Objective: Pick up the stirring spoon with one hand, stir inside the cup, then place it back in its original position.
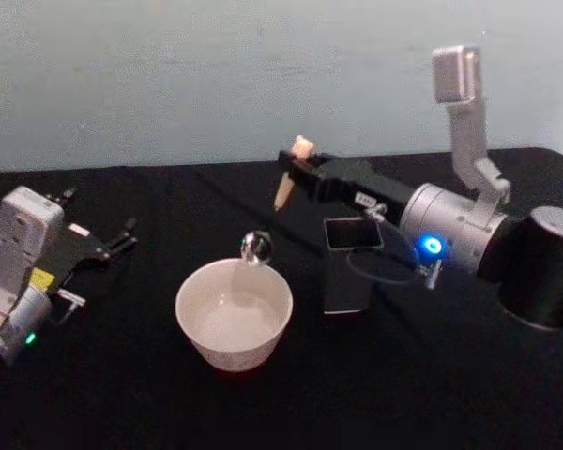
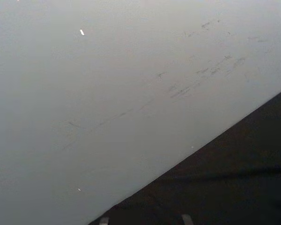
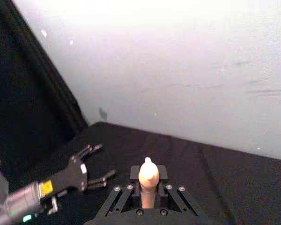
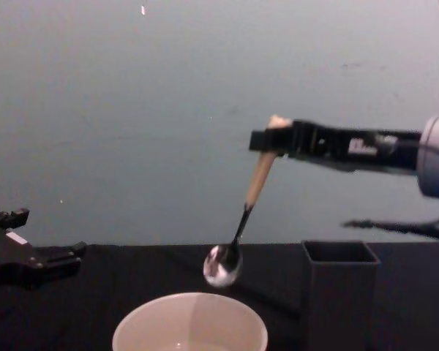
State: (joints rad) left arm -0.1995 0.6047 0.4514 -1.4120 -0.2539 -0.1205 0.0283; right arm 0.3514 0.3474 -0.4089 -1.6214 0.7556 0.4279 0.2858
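Chest view has the right gripper [image 4: 267,141] clenched on the spoon [image 4: 257,183], high on its wooden handle just under the bear head. The spoon hangs tilted, its shiny bowl in the air above the far rim of the cup [image 4: 227,329], already lifted out after stirring. The grey holder [image 4: 340,292] stands just beside the cup on the table [image 1: 450,394]. Light and stiff, I judge, but slim enough to swivel in a pinch; the wood is the place to grip. The left gripper [image 1: 98,217] rests near the table's left edge, fingers spread, holding nothing
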